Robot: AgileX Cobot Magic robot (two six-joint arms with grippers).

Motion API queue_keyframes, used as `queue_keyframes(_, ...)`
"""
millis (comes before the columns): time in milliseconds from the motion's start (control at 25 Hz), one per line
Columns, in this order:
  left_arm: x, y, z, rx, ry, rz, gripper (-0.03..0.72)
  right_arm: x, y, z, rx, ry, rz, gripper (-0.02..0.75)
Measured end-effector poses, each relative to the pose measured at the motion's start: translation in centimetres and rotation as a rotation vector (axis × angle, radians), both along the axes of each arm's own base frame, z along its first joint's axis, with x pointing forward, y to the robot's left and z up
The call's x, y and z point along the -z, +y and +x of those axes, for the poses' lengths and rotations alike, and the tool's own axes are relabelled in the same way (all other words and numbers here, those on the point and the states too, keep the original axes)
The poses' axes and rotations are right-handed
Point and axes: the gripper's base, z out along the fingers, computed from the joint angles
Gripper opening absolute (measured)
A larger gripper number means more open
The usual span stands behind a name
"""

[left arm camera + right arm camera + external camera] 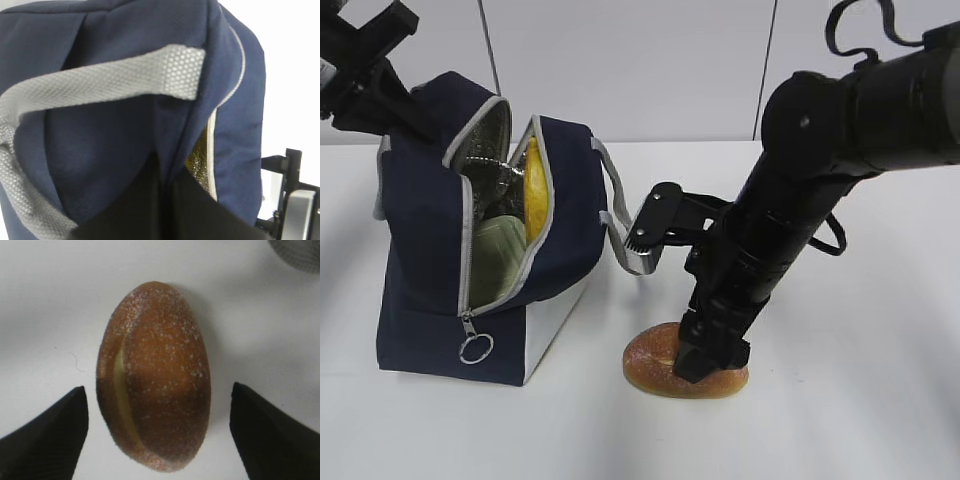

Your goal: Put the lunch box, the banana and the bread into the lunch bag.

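Pinches the navy fabric at the back of the bag [430, 300] with the left jaws, clenched up at the far left. Props the zipped mouth wide and tilted toward the right that way. Shows, inside the opening, the green lid of the box [500, 255] low down and the yellow banana [535, 195] standing against the right wall. Leaves a ring pull [475, 348] hanging at the bottom of the zipper and a grey strap [615, 215] drooping off the right side.

Finds the bun [665, 365] further right, lying on the white bench [840, 420] near the bag and apart from it. Straddles it with the right jaws, spread wide, one dark tip on each side and neither touching the crust in the wrist view, where the bun [155, 375] sits between them with its slit toward the left tip.

Judged as the pick-up of the last item:

- Lower until the tips reach past the widest part of the bun, stopping short of scraping the bench.
- Close across the narrow width, slowly, since a soft glossy bun probably dents or squirts out under a hard squeeze.
- Centre first; looks slightly nearer the left tip.
- Lift straight up before swinging left, clearing the drooping strap.
- Hold the left pinch firm so the mouth does not sag shut.
- Aim for the gap above the box, beside the banana, and let go low inside.
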Motion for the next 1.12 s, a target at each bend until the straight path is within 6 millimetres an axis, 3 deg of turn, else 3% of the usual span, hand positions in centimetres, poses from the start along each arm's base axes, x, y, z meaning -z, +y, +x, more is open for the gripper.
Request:
queue_keyframes(360,0.0,0.1,0.0,0.001,0.000,0.010,-0.003,3.0,0.3,0.5,-0.034,0.046,-0.019,0.638)
queue_keyframes(680,0.1,0.1,0.0,0.002,0.000,0.016,-0.003,3.2,0.3,0.4,-0.047,0.066,-0.026,0.440)
queue_keyframes(920,0.1,0.1,0.0,0.002,0.000,0.017,-0.003,1.7,0.4,0.8,-0.069,0.115,-0.064,0.426)
queue_keyframes(1120,0.1,0.1,0.0,0.002,0.000,0.017,-0.003,-1.6,-0.5,2.1,-0.002,0.046,-0.202,0.426)
